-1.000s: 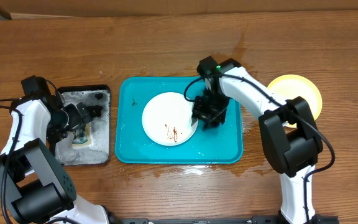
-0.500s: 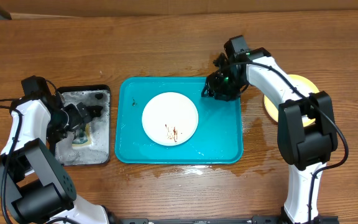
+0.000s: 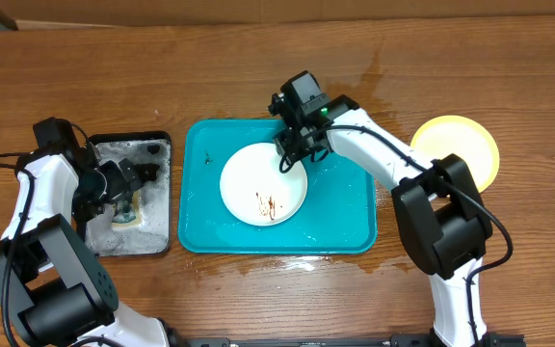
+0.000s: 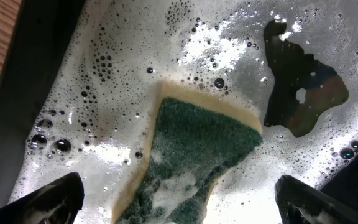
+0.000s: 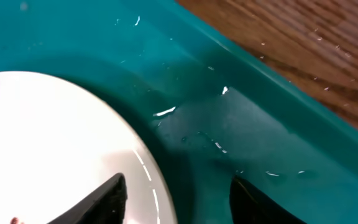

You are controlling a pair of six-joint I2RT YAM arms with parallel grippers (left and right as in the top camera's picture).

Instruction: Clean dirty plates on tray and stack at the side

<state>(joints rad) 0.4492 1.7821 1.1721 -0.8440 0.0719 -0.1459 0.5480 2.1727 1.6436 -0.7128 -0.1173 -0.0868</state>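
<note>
My R pincer (image 3: 290, 157): released, jaws astride upper-right rim of white plate (image 3: 258, 178), nothing gripped. Plate lies flat mid blue tray (image 3: 345, 226), brown smear (image 3: 268, 203) uncleaned. My L pincer (image 4: 185, 202): spread wide above sponge (image 4: 197, 143), not holding it. Rec: I clamp rim squarely, w/o tipping plate, before any scrubbing.

The right gripper (image 3: 293, 154) moved
It went from the tray (image 3: 350, 231) corner to the top edge of the white plate (image 3: 253, 178).

no readable text, labels, or numbers anywhere
</note>
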